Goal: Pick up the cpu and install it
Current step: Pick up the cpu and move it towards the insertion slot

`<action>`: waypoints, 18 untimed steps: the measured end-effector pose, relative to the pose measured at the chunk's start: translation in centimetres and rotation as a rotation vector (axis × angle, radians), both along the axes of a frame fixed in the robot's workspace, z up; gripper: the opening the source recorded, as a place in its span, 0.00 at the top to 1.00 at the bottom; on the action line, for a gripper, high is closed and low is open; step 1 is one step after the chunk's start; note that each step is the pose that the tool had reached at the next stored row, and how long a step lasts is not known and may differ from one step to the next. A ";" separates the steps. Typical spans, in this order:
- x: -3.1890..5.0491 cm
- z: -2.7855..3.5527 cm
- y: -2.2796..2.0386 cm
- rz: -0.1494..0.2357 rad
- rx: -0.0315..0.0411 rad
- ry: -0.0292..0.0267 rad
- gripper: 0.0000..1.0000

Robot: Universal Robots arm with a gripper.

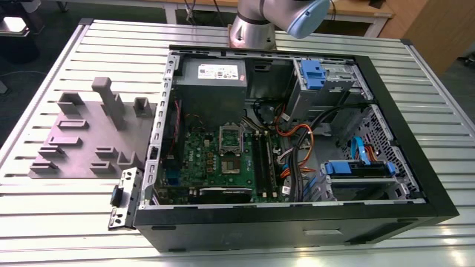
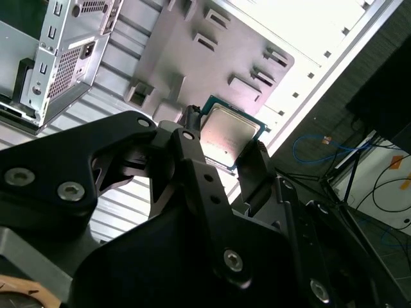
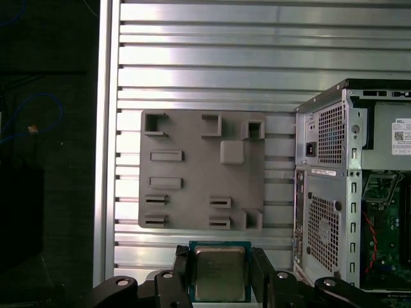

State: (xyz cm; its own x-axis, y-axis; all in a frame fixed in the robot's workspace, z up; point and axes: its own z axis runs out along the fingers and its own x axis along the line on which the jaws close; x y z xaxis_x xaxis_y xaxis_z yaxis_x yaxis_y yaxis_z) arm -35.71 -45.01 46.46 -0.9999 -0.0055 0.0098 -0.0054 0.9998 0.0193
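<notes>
Black pincer (image 3: 219, 266) links fill the foreground in both wrist views, and their two fingers (image 3: 183, 264) are closed on opposite edges of the cpu (image 3: 219, 274), pinching it between them. Gripping by the edges looks deliberate: it keeps the chip flat and leaves its underside untouched, which the socket would need.

The cpu is a small flat square with a dull silver-grey metal lid, faintly marked and framed by a thin green rim. The lid faces the cameras.

It hangs above the slatted aluminium counter (image 3: 225, 51), just off the edge of the grey fixture plate (image 3: 192, 173) with its raised blocks and slots, and touches neither. Beside the plate stands the open computer case (image 3: 327, 192). In the exterior view its green motherboard (image 1: 215, 161) lies exposed, and the silver socket frame (image 1: 231, 139) sits empty — installation not yet done.
</notes>
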 end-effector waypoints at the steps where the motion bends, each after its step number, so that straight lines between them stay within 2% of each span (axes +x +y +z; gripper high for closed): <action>1: 0.00 0.00 0.00 0.000 0.0000 0.0000 0.53; 8: 0.02 0.00 0.00 0.000 -0.0001 0.0001 0.53; 12: 0.53 0.00 0.00 0.000 0.0001 0.0000 0.53; 18: 0.65 0.00 0.00 0.000 0.0000 0.0000 0.53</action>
State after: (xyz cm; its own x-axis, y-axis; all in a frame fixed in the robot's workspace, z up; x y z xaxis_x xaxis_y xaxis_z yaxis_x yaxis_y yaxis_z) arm -35.07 -45.01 46.46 -0.9999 -0.0056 0.0098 -0.0054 0.9998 0.0193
